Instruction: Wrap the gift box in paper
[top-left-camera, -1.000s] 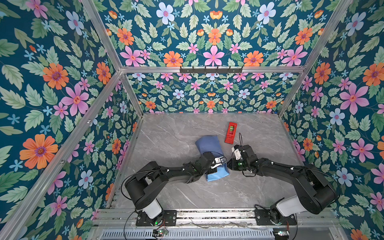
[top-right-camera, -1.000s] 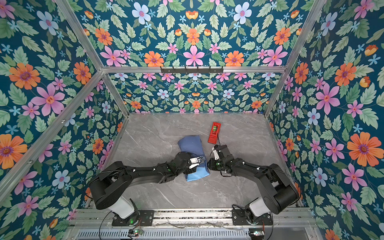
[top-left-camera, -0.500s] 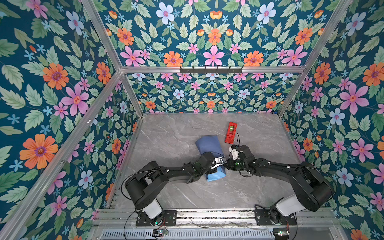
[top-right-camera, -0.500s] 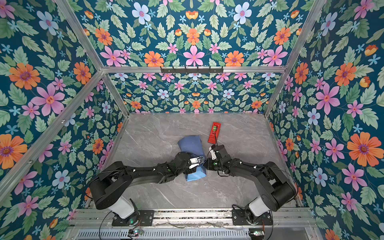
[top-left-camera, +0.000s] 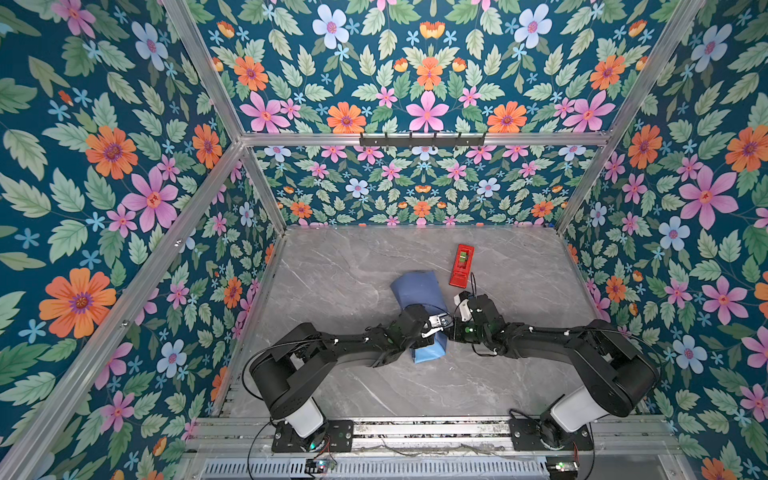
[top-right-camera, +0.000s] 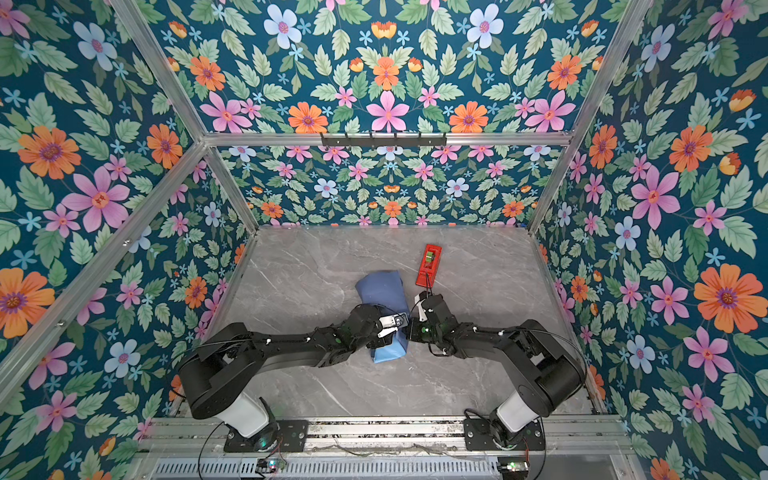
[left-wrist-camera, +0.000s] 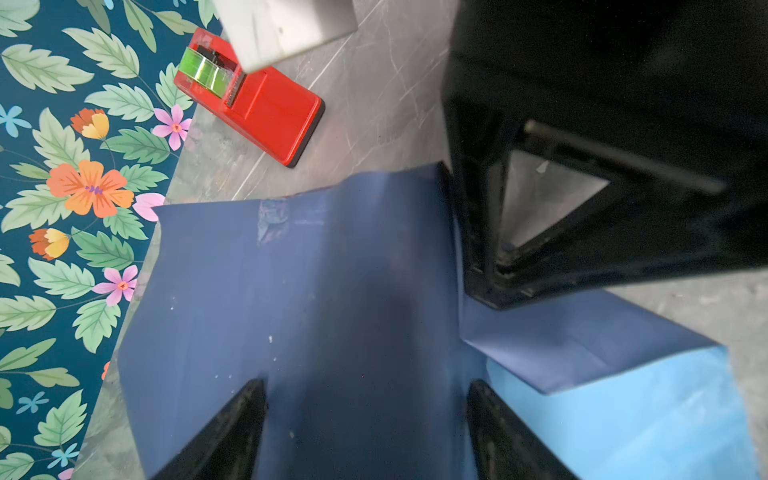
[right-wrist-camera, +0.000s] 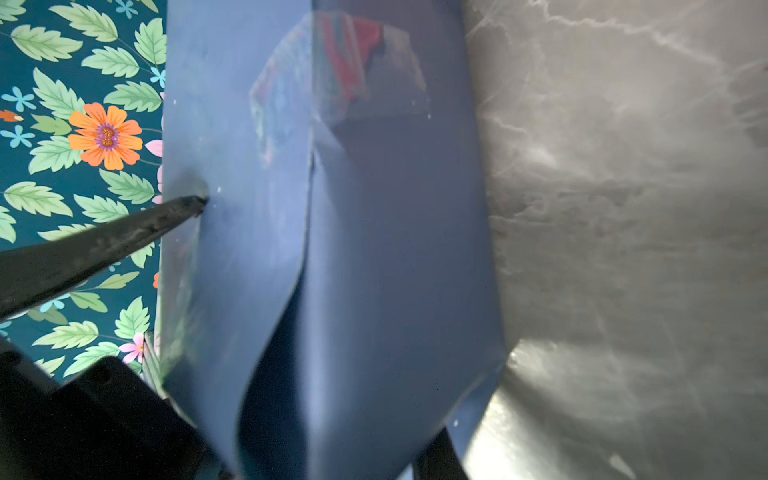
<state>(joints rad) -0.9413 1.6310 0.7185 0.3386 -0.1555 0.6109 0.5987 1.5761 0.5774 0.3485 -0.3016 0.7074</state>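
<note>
Tugging risks tearing the paper (left-wrist-camera: 332, 291): right gripper (left-wrist-camera: 488, 286) jaws pinch its flap, left gripper (left-wrist-camera: 365, 411) jaws splayed wide atop.

Left fingers (left-wrist-camera: 232, 432) — spread wide apart

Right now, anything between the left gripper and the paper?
Nothing visible. The left gripper stands open directly over the paper; the right gripper is at its side edge, and the red tape dispenser lies apart.
</note>
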